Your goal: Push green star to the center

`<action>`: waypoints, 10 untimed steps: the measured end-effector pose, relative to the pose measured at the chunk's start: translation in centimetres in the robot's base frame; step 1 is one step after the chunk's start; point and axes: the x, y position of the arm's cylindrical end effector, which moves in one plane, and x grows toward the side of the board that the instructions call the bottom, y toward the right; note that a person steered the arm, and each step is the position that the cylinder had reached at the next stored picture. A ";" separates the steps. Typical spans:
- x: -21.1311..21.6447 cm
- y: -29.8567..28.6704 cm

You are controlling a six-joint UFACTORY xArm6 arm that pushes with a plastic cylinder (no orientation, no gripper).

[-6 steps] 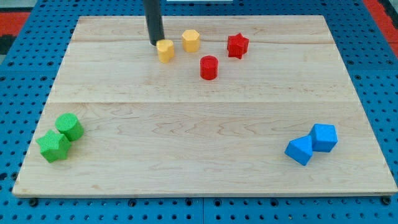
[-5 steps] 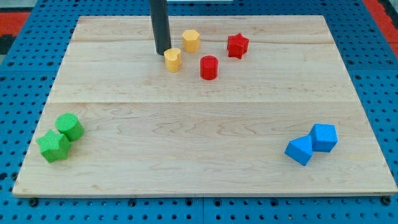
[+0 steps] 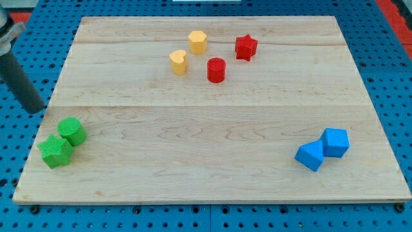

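Since the earlier frames, my tip [image 3: 33, 109] has been carried from beside the yellow blocks at the view's top to the left edge of the surface [image 3: 206, 174], where it now stands just off the wood, above and to the left of the green pair. No hand is fitted, so nothing is open, closed or gripped; only a bare rod is present. The green star [image 3: 56, 151] is found near the view's bottom-left corner, touching the green cylinder [image 3: 72, 131], which lies just above and to its right. Two yellow blocks [image 3: 178, 62], a red cylinder [image 3: 216, 69] and a red star [image 3: 245, 46] are grouped near the top, and two blue blocks [image 3: 322, 148] sit at the lower right. The approach step appears to be in hand: next, the tip would need to be brought down to the star's left, so that it can be pushed rightward and upward to the center without the cylinder being dragged along.
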 end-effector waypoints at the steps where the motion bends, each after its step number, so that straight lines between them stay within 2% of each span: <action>1: 5.6 0.2; 2: 10.2 0.5; 3: 9.6 7.0; 5: 4.0 19.7; 6: 2.1 23.6; 7: 4.8 19.5; 8: 3.1 17.3; 10: -1.6 18.4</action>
